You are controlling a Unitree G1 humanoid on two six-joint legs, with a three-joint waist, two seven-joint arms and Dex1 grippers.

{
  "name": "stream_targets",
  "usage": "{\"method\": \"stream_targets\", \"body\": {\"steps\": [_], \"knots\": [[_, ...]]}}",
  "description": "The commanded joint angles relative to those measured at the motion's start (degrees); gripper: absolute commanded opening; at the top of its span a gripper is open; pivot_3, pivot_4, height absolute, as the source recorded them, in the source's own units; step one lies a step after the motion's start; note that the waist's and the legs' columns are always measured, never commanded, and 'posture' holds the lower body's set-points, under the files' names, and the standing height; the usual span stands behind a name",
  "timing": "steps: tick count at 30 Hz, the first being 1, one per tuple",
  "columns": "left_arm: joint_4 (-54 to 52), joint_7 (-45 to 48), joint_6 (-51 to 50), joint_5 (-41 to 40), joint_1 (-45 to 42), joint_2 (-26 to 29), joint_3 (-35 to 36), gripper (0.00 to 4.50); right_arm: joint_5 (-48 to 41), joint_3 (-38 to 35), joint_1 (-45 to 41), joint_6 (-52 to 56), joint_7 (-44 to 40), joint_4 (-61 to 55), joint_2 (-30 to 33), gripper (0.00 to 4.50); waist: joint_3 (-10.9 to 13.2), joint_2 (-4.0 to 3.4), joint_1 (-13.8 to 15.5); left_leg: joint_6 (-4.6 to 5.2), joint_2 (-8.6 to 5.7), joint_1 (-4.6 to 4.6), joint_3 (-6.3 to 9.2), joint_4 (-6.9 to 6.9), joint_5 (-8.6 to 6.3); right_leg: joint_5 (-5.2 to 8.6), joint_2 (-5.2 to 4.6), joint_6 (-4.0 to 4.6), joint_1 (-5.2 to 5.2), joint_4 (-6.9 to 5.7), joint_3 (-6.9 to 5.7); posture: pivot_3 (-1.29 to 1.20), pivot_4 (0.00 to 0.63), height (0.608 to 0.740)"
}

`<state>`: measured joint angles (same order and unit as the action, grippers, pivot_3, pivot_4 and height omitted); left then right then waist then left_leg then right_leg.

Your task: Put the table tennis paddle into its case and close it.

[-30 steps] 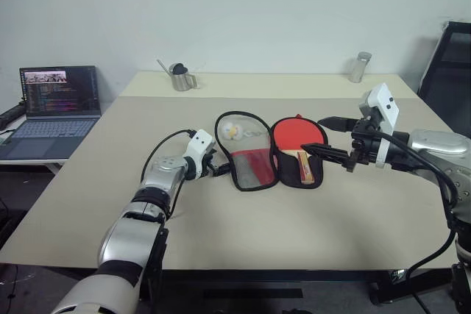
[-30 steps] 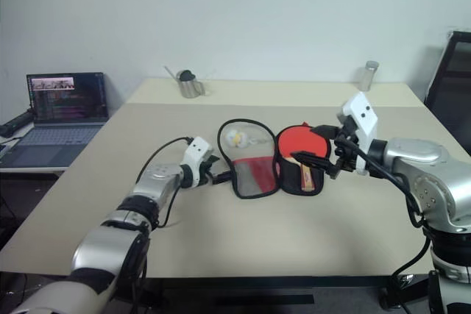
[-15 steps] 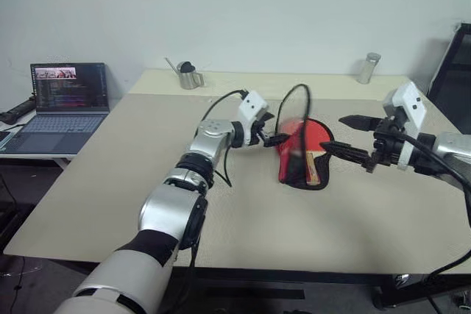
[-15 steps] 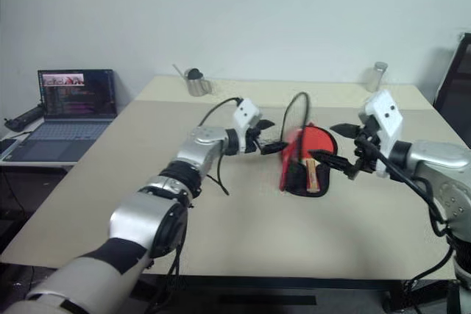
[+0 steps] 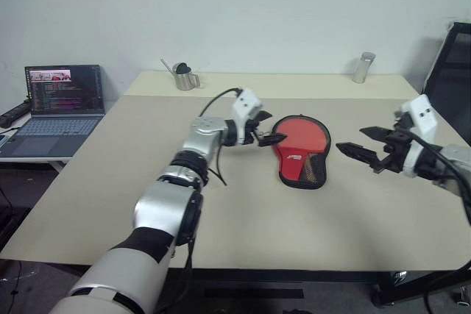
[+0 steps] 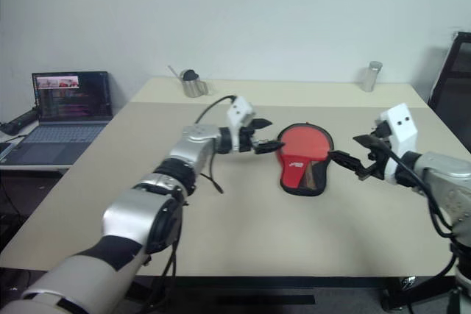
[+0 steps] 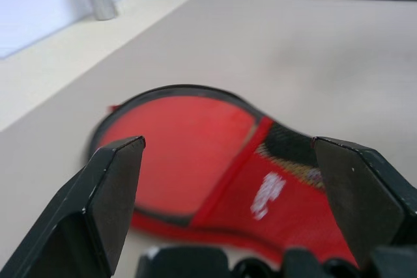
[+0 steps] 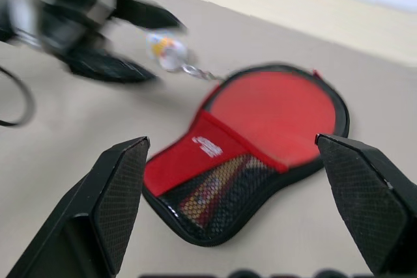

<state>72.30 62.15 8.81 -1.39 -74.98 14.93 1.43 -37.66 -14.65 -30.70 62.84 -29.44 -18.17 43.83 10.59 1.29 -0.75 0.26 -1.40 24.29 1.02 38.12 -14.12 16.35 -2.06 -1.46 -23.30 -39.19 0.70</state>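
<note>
Both grippers, left gripper [image 5: 268, 136] and right gripper [image 5: 356, 142], hover with fingers apart beside the case [image 5: 300, 150], folded over, likely awaiting zipping.

Red side up, the case [image 7: 195, 161] lies flat on the table [image 7: 313, 50], framed between the left gripper's [image 7: 234, 180] wide-spread black fingers [image 7: 107, 193].
</note>
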Motion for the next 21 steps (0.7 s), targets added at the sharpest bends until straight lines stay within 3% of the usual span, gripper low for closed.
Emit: {"method": "stream_targets", "body": {"steps": [1,7,16,21], "knots": [[-5.52,6.58,-0.28,-2.63,1.81,3.29,1.44,4.5,4.73,4.34,-2.63,-3.2,2.32,5.98,-1.98,4.48,0.0,0.0,-0.05,-0.01,0.0,0.0,0.0,0.0,0.0,0.0,0.0,0.0,0.0,0.0,0.0,0.0,0.15,0.74],[-20.85,12.95,-8.21,-6.95,9.85,8.09,2.01,4.5,11.35,7.48,-9.32,-8.73,5.53,23.05,-8.38,4.48,0.0,-0.01,-0.08,-0.04,-0.01,0.02,-0.01,0.05,0.02,0.0,0.0,0.0,0.0,0.02,0.01,0.0,0.15,0.74],[-38.11,9.99,-17.99,-10.27,17.37,11.33,1.83,4.5,19.47,11.02,-17.9,-18.09,5.54,43.31,-14.43,4.48,-0.01,-0.02,-0.73,-0.08,-0.01,0.02,-0.01,0.07,0.04,-0.01,-0.01,0.0,-0.01,-0.04,0.04,0.0,0.15,0.74],[-42.43,8.79,-20.79,-11.37,19.05,11.71,1.25,4.5,23.38,13.0,-20.06,-23.01,4.45,51.11,-16.32,4.48,-0.01,-0.02,-0.96,-0.08,-0.01,0.01,-0.02,0.07,0.05,0.0,-0.01,0.01,-0.04,-0.13,0.06,0.0,0.15,0.74]]}}
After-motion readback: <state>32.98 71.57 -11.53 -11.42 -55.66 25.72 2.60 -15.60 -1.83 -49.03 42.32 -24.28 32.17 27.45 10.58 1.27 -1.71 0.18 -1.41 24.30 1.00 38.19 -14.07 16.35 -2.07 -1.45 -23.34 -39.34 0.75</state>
